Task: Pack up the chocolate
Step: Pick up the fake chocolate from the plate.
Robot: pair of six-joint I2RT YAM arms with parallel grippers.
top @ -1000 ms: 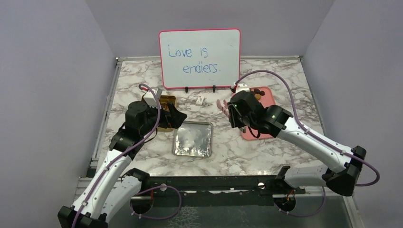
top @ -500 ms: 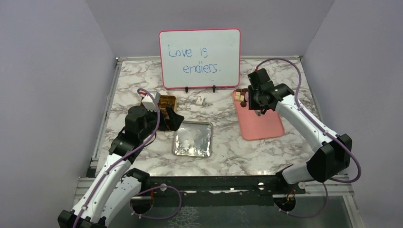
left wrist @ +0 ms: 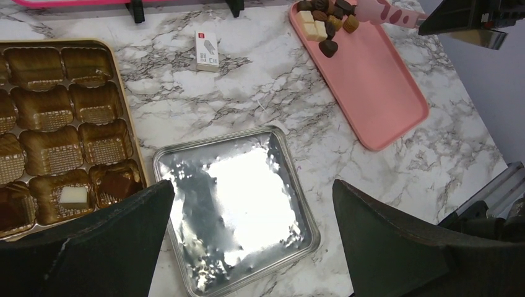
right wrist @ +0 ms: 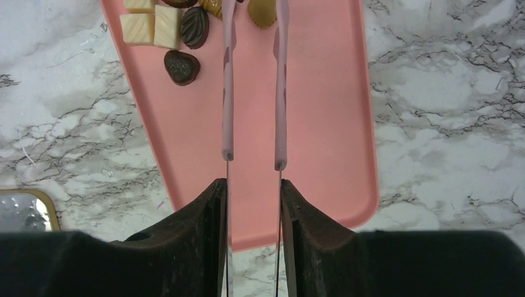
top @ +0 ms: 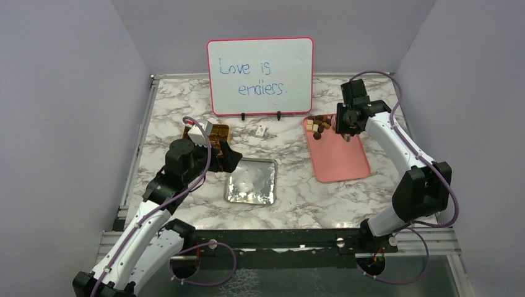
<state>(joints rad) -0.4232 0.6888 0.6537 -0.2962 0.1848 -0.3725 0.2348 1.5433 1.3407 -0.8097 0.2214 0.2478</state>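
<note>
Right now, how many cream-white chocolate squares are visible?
4 cream-white squares: three adjoining at the pink tray's far end, one in the gold tin's near row. Others may be hidden.

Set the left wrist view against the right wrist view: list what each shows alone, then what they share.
Left wrist only: the gold compartment tray with one white piece in a cell, and the small white card. Right wrist only: the right gripper from close, its jaws shut on the thin handles of the pink tongs. Both: the pink tray, the chocolate heaped at its far end, the tongs pointing at that heap, and the marble table.
</note>
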